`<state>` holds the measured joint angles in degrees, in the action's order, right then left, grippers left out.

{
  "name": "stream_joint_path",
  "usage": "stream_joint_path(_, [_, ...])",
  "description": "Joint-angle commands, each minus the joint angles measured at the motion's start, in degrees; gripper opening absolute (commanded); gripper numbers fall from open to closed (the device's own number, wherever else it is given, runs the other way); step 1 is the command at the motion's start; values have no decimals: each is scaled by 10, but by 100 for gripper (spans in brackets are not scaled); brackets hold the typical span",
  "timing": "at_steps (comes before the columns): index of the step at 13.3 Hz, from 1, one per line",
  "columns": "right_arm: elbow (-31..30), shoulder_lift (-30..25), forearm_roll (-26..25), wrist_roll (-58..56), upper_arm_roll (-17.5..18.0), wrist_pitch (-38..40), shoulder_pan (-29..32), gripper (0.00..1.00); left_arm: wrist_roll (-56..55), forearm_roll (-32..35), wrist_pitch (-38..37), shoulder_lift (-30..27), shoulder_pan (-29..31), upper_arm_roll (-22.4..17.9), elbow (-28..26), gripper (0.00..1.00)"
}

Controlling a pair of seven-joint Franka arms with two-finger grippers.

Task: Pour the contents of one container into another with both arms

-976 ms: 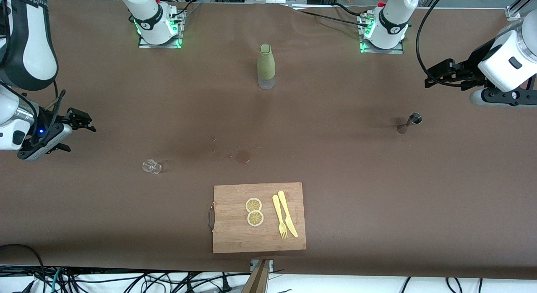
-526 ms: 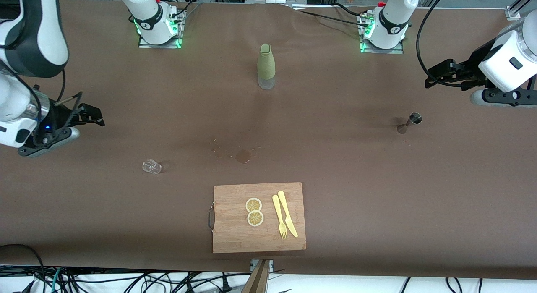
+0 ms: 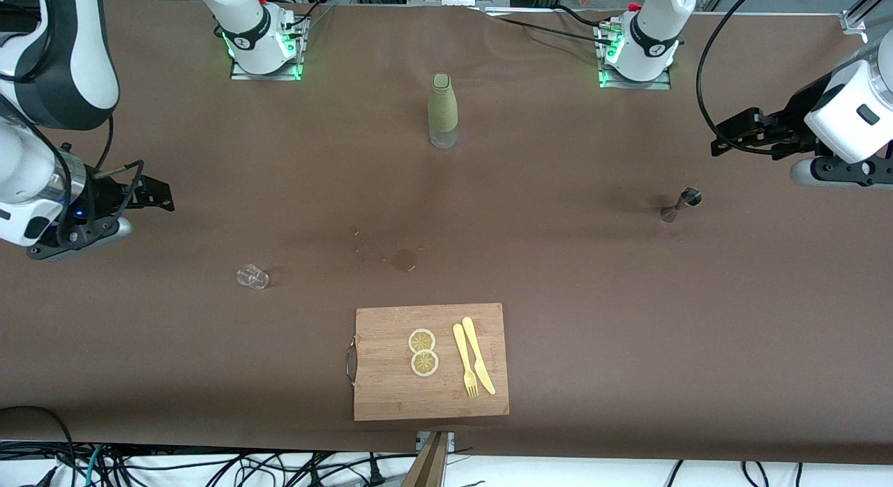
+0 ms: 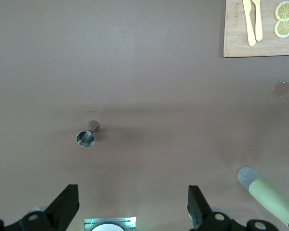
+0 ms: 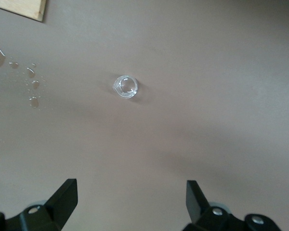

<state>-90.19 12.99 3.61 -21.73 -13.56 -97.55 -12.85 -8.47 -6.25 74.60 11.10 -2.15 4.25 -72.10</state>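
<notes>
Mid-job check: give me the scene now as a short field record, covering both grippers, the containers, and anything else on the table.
left gripper: open, empty, up over the left arm's end of the table
right gripper: open, empty, up over the right arm's end of the table
small steel jigger: upright, toward the left arm's end
small clear glass: upright, toward the right arm's end
green sleeved bottle: upright, mid-table, between the bases
wooden cutting board: nearest the front camera; holds two lemon slices, yellow fork, yellow knife
wet spot: between bottle and board
</notes>
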Motion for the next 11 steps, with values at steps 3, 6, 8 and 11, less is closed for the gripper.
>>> stream_joint_path(3, [119,-10,-9,7,-23,125,2,100,12,19,-6,12,-1,1,24,100])
stream_joint_path(6, [122,-10,-3,15,-29,127,2,100,12,19,-6,12,-1,1,24,100])
stream_joint_path(8, [122,-10,-3,14,-30,127,2,100,12,14,-6,12,-1,1,24,100])
stream_joint_path(11, [122,-10,-4,14,-29,127,1,100,12,13,-7,14,-1,1,24,100])
